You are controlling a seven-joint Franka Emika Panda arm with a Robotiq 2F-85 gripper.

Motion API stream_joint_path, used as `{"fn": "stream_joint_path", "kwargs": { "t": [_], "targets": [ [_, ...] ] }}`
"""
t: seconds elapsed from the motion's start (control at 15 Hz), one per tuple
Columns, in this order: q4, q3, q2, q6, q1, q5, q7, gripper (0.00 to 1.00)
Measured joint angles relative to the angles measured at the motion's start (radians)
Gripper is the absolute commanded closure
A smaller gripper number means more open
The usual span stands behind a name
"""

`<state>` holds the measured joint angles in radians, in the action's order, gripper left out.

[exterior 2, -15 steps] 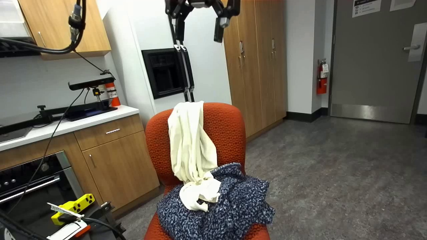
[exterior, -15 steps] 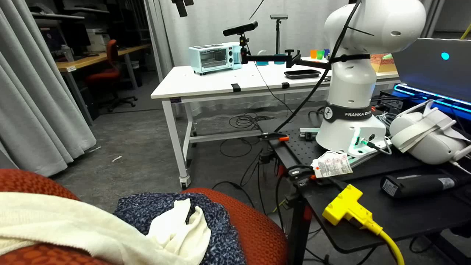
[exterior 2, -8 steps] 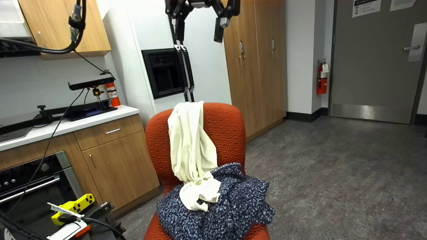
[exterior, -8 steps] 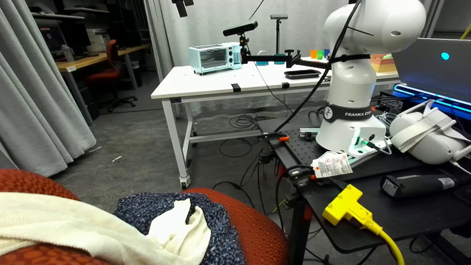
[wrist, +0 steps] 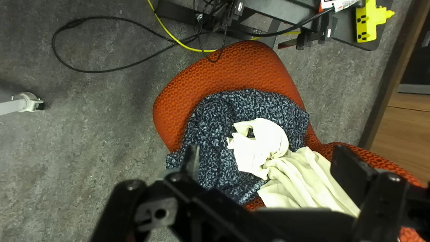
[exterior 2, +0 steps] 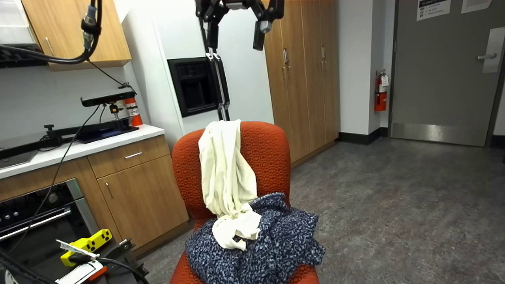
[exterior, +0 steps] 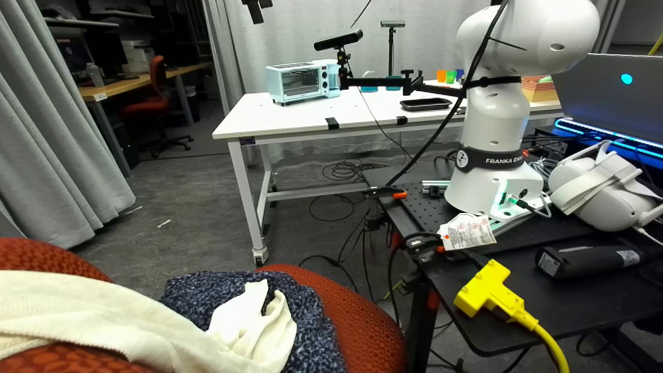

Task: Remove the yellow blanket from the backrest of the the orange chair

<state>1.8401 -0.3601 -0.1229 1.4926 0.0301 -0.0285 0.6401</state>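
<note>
The yellow blanket hangs in folds over the top and front of the rust-orange backrest. Its lower end lies bunched on a dark speckled cloth on the seat of the orange chair. The blanket also shows in an exterior view and the wrist view. My gripper is open and empty, pointing down, above the backrest and apart from the blanket. In the wrist view, its fingers stand wide apart, with the blanket and speckled cloth below; the gripper body hides part of the blanket.
A black cart with a yellow plug stands by the seat's front. A white table bears a toaster oven. Cables lie on the floor. A kitchen counter stands beside the chair.
</note>
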Motion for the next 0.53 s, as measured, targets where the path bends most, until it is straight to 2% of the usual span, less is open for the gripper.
{"fn": "stream_joint_path", "kwargs": {
  "t": [0.53],
  "targets": [
    [0.0,0.066,0.007,0.0,0.055,0.033,0.005,0.0]
  ]
}}
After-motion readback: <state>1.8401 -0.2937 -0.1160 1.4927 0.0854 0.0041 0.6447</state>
